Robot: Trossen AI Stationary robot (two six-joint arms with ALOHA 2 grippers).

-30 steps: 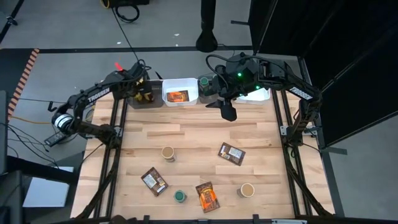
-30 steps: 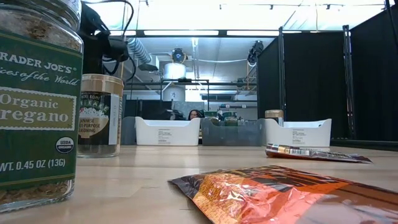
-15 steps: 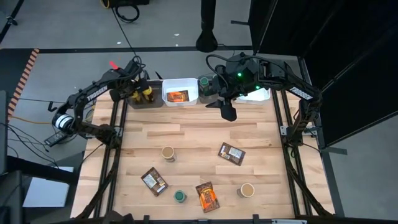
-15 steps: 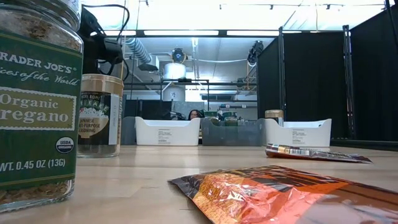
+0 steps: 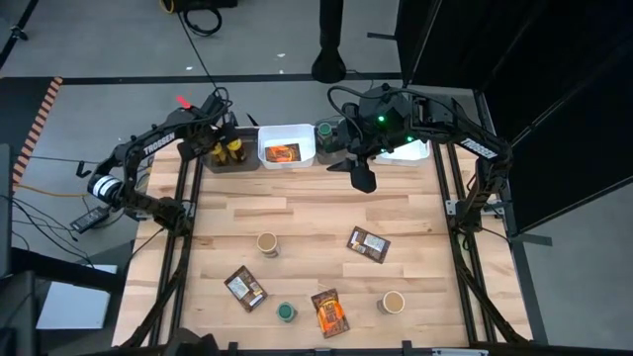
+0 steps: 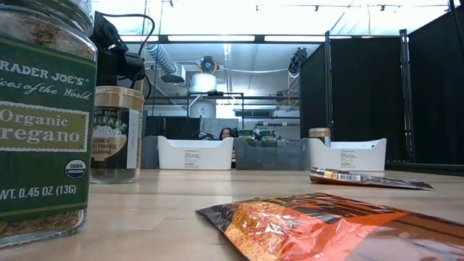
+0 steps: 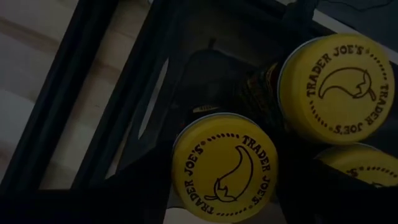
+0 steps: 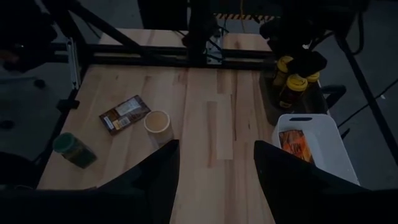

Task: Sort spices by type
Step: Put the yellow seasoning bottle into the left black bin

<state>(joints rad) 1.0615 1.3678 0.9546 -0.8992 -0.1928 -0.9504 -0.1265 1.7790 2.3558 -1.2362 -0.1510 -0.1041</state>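
— Where is our left gripper (image 5: 213, 126) now?

— Above the dark bin (image 5: 243, 167) at the far left corner, and it has drawn back a little from where it hung a second ago. It stands part open. Under it we see the yellow-lidded jars (image 7: 225, 167) upright in that bin, so we judge one type is filed.

— And the right gripper (image 8: 216, 147)?

— It waits open and empty over the far edge of the tabletop (image 5: 316, 213).

— What remains?

— Two tan-lidded jars (image 5: 266, 243), a green-lidded jar (image 5: 286, 312), two brown packets (image 5: 368, 244) and an orange packet (image 5: 330, 312), all well apart on the near half. Nothing blocks them. Another orange packet (image 5: 283, 152) already lies in the white bin (image 5: 265, 158).
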